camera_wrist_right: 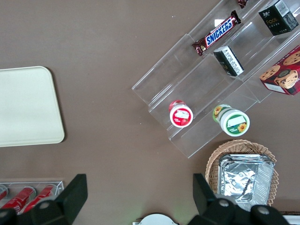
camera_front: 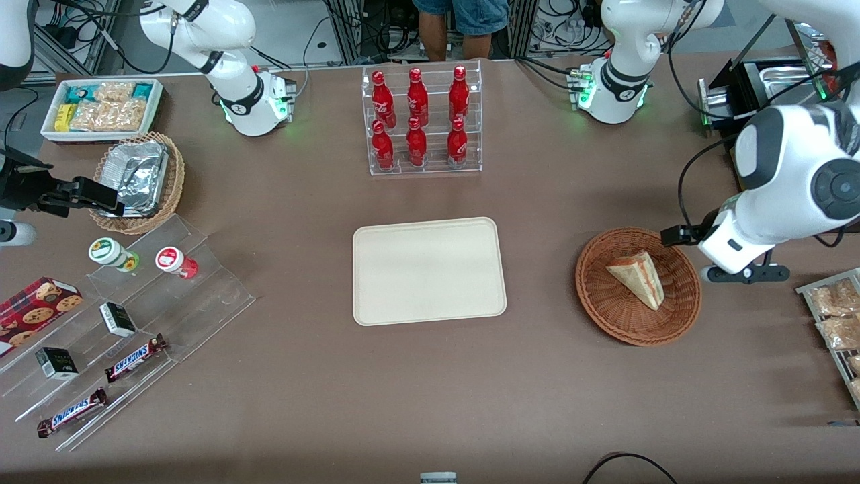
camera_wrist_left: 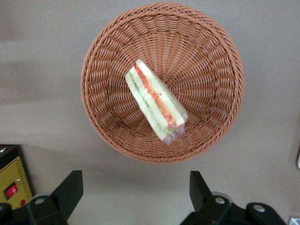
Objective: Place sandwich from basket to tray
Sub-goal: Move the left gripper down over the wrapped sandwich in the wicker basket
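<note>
Sandwich (camera_wrist_left: 156,101) below wide-open, empty hand (camera_wrist_left: 136,190)

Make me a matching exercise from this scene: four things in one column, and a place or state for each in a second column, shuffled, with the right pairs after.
Things:
1. sandwich
2. tray
3. gripper
4. bottles

Places or states:
A. open, above the basket
B. standing in a clear tiered rack
C. lying in the reddish-brown wicker basket
D. bare, flat on the table, between the rack and the front camera

Pairs: 1-C, 2-D, 3-A, 4-B
</note>
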{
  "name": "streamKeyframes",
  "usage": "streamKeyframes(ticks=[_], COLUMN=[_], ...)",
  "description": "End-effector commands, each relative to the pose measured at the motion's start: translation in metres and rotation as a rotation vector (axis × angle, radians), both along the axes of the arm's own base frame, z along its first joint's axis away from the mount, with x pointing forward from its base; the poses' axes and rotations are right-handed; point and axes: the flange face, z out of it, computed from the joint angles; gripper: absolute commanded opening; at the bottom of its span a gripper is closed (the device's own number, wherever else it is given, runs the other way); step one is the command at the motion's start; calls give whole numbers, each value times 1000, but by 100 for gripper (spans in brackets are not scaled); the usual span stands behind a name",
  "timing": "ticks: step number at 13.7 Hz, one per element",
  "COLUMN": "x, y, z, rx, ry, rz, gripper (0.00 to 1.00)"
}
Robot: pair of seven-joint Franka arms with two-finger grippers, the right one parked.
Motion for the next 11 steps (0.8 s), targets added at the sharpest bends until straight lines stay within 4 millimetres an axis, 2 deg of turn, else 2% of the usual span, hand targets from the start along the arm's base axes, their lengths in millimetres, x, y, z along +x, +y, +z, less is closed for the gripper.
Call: streamKeyframes(ticks=[1, 3, 7, 11], x=[8, 9, 6, -4], y=[-9, -26, -30, -34], z=[-15, -27, -48, -67], rx=[23, 49, 77, 83], ry=[-17, -21, -63, -94], rz=[102, 214, 433, 530], gripper=[100, 100, 100, 100])
